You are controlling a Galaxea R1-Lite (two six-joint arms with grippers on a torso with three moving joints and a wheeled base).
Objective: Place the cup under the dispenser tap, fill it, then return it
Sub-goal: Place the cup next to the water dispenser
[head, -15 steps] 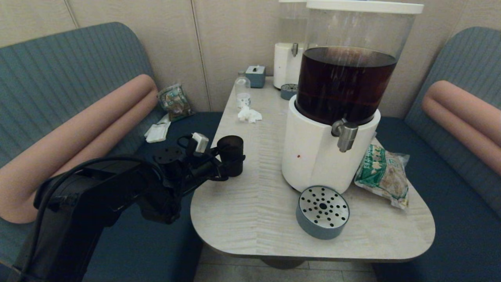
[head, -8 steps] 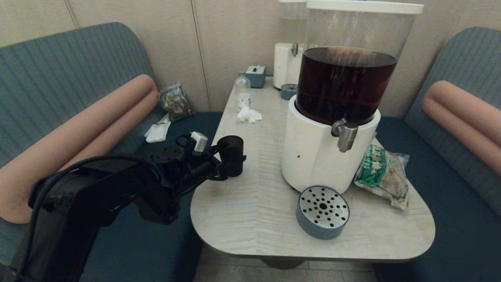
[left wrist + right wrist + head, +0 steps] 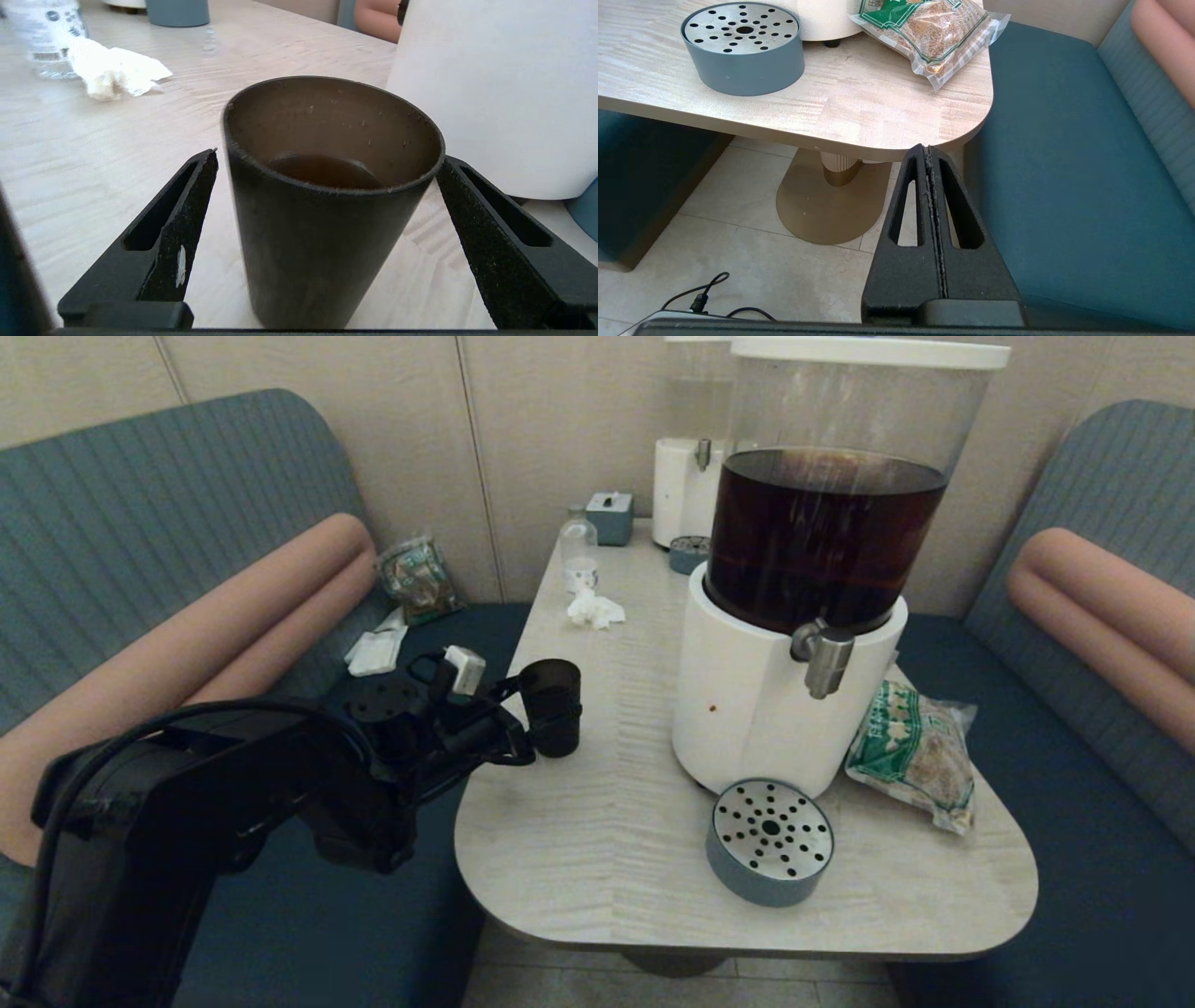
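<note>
The near-black cup (image 3: 553, 705) stands upright on the table (image 3: 597, 840) near its left edge, well left of the dispenser's white base (image 3: 747, 709). In the left wrist view the cup (image 3: 322, 224) holds a little brown drink at its bottom. My left gripper (image 3: 530, 728) is open, one finger on each side of the cup (image 3: 327, 157), with a small gap on one side. The steel dispenser tap (image 3: 826, 658) sticks out of the base over the round drip tray. My right gripper (image 3: 928, 149) is shut on nothing, parked low by the table's near right corner.
A round perforated drip tray (image 3: 770, 840) sits in front of the dispenser, a snack bag (image 3: 910, 751) to its right. A crumpled tissue (image 3: 595, 609), a small clear bottle (image 3: 579, 555) and a second, pale dispenser (image 3: 686, 485) stand farther back. Benches flank the table.
My left arm has drawn back to the left, so its fingers reach less far round the cup. The cup has stayed in place on the table.
</note>
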